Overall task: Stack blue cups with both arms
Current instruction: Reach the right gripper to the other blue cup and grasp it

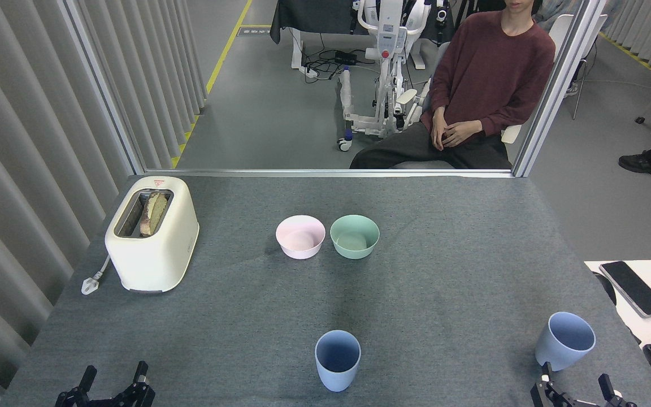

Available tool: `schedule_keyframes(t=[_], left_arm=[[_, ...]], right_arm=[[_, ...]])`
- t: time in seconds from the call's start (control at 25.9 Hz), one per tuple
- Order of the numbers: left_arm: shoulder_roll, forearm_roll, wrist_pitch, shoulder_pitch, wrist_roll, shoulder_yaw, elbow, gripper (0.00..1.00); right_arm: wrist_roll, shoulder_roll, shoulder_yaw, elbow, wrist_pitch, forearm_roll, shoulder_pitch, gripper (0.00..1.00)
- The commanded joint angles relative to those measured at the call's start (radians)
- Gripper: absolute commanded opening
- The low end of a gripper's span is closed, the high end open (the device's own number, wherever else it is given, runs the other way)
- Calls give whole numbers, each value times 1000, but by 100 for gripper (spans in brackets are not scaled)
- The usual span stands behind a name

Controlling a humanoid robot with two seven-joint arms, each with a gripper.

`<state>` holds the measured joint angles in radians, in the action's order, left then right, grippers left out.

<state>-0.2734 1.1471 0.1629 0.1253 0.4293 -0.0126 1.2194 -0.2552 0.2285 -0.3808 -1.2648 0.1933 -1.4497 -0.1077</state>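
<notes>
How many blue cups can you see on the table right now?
2. One blue cup stands upright near the front edge, about centre. The other blue cup is at the far right front, just above the right hand. None looks hidden.

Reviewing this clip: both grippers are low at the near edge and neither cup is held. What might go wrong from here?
The right blue cup stands near the table's right edge; the right gripper, lowering just in front of it, might knock it off. The centre blue cup is far from the left gripper, so a long sideways reach may tip it.
</notes>
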Motion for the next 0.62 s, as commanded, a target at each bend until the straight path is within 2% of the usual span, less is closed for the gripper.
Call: schedule_keyframes(t=[0.0,0.35,0.58], left_arm=[[0,0,1,0,2,0,0,100],[-4,0,1,0,8,0,-3,100],[-4,2,0,-1,11,-1,-11,100]], right_arm=[[-6,31,-7,38,1,0,36,100],[-6,46,7,133,0,-15,137,100],[-30,48,33,245,-2,-20,218,100]])
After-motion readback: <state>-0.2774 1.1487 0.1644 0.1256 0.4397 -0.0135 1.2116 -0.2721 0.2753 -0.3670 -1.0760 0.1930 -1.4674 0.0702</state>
